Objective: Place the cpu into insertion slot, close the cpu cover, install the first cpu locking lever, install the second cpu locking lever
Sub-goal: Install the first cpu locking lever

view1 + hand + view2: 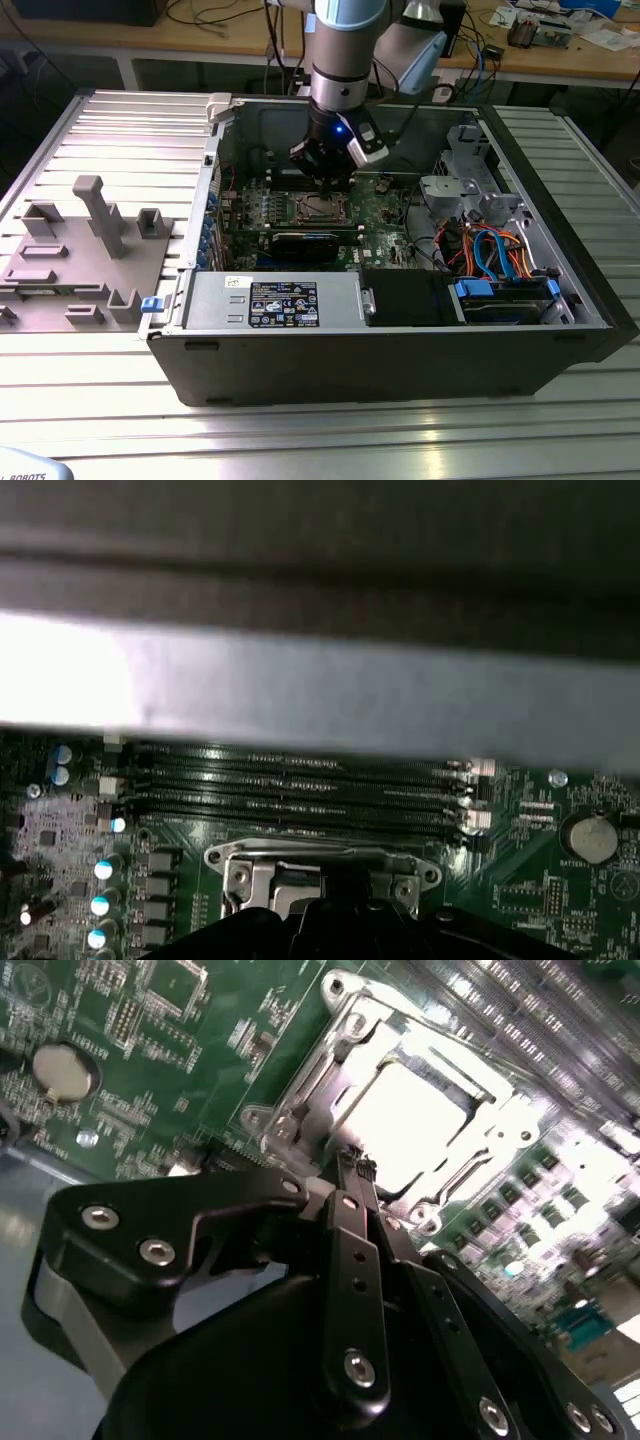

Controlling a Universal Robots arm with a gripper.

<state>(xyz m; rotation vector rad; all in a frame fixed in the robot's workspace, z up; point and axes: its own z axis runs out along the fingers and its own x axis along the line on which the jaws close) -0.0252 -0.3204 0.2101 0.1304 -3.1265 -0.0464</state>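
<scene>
The cpu [405,1125], a flat square chip with a bright silver top, lies flat in the insertion slot [470,1085], a square socket set into the green circuit board [200,1070]. The cpu cover [335,1060], a thin silvery metal frame with a large square cut-out, lies down flat around the chip, whose top shows through the opening. In the exterior view the slot [322,207] sits near the middle of the board [385,215].
</scene>
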